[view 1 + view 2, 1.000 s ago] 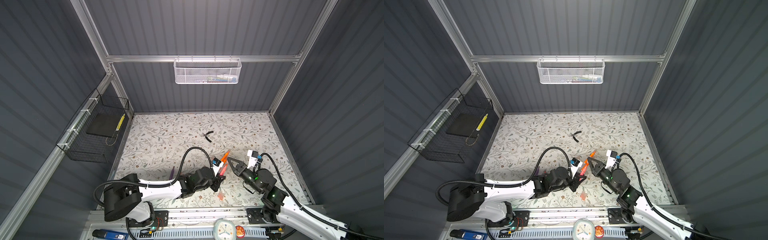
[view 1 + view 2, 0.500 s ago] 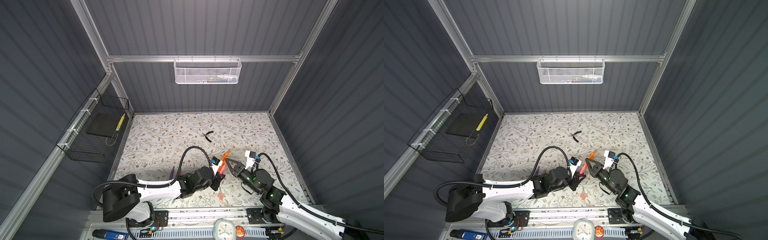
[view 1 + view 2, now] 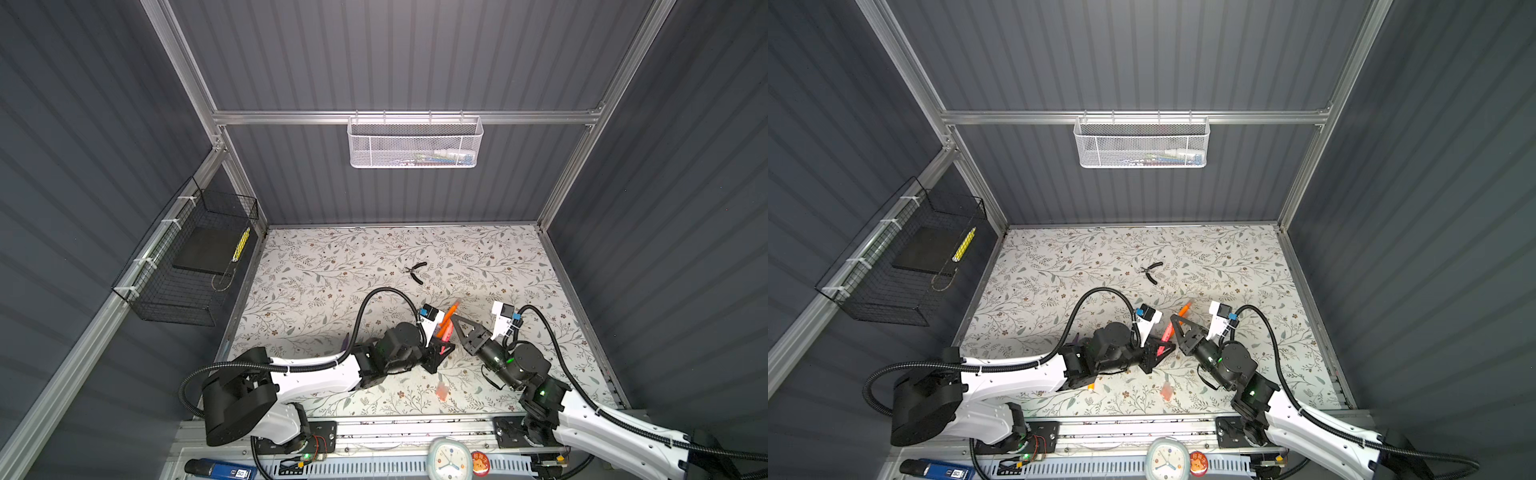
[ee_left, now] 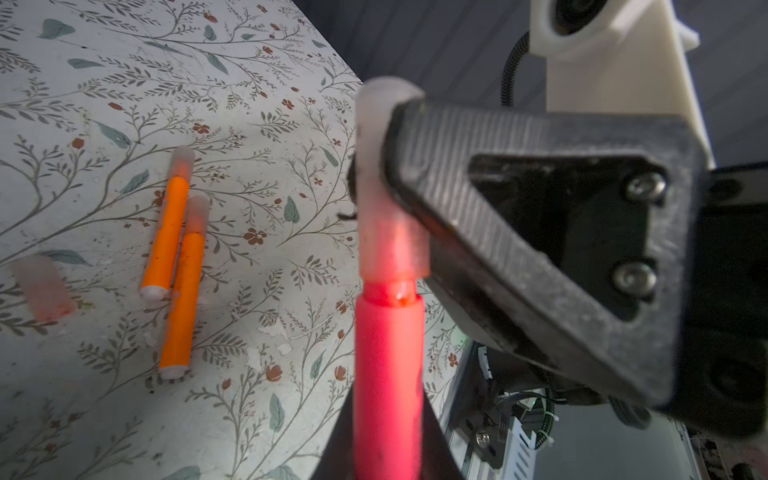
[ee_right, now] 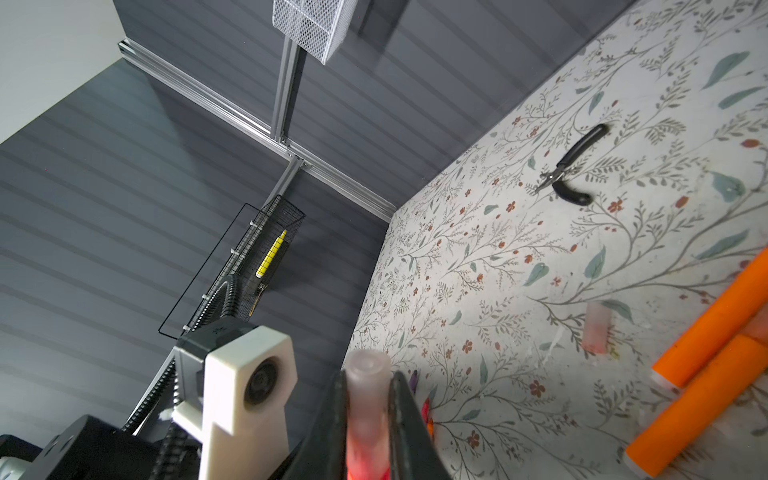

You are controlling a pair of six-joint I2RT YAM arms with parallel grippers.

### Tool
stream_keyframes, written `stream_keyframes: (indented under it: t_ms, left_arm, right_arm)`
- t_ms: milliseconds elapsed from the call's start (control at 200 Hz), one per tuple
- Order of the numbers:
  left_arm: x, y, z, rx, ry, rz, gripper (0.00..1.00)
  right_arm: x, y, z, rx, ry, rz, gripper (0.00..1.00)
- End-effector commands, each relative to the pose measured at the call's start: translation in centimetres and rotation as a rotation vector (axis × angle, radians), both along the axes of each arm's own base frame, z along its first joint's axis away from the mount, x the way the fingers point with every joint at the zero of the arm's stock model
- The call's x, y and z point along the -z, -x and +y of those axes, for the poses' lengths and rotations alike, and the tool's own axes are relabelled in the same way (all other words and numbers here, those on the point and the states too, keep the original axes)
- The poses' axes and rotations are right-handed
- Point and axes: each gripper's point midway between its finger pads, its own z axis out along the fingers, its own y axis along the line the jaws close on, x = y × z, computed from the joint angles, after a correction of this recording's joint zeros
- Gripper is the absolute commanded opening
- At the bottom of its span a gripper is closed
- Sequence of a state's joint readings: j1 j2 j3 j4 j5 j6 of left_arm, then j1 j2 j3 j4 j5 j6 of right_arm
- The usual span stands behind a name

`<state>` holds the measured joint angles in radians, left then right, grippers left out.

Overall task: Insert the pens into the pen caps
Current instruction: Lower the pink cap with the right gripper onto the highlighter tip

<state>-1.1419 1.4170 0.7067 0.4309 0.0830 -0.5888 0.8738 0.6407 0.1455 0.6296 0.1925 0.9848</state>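
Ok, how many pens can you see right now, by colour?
Orange pens: 2, capped, side by side
Pink pen: 1, in the left gripper
Purple pen: 1, mostly behind the left arm
Total: 4 (an orange bit under the left arm may be a fifth)

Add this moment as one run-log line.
left jaws: shut on pink-red pen | right jaws: shut on translucent cap | cap over pen tip | table: two capped orange pens, one loose cap
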Motion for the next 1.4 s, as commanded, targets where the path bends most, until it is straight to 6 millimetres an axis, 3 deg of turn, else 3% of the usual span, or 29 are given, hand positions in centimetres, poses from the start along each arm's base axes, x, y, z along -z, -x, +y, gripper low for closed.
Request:
stream_keyframes:
  t_ms: [0, 300, 645, 1080, 1220, 1335, 1395]
  left_arm:
    - [-6.3, -1.1, -0.7, 0.014, 0.174, -0.045, 0.00]
    - [-8.3, -2.3, 1.2, -0.016, 0.208, -0.079, 0.00]
    - [-8.8, -2.5, 2.6, -0.059, 0.193, -0.115, 0.00]
    - [-8.3, -0.7, 1.2, 0.078, 0.178, -0.097, 0.00]
    - [-7.7, -0.7, 1.1, 0.081, 0.165, -0.091, 0.00]
    - [-7.4, -0.7, 1.4, 0.074, 0.153, -0.098, 0.00]
    - [-7.3, -1.0, 1.7, 0.056, 0.138, -0.106, 0.00]
  right_arm:
    - [0.4, 1.0, 1.2, -0.056, 0.044, -0.036, 0.00]
    - [0.5, 1.1, 2.3, -0.084, 0.055, -0.047, 0.03]
    - [-0.9, 2.4, 4.4, -0.176, 0.062, -0.117, 0.06]
    - [-1.1, 2.2, 4.4, -0.153, 0.073, -0.119, 0.17]
    - [-0.9, 2.1, 4.0, -0.136, 0.078, -0.111, 0.30]
    - [-0.4, 1.9, 3.3, -0.107, 0.085, -0.094, 0.58]
    - [-0.1, 1.9, 2.8, -0.091, 0.085, -0.089, 0.65]
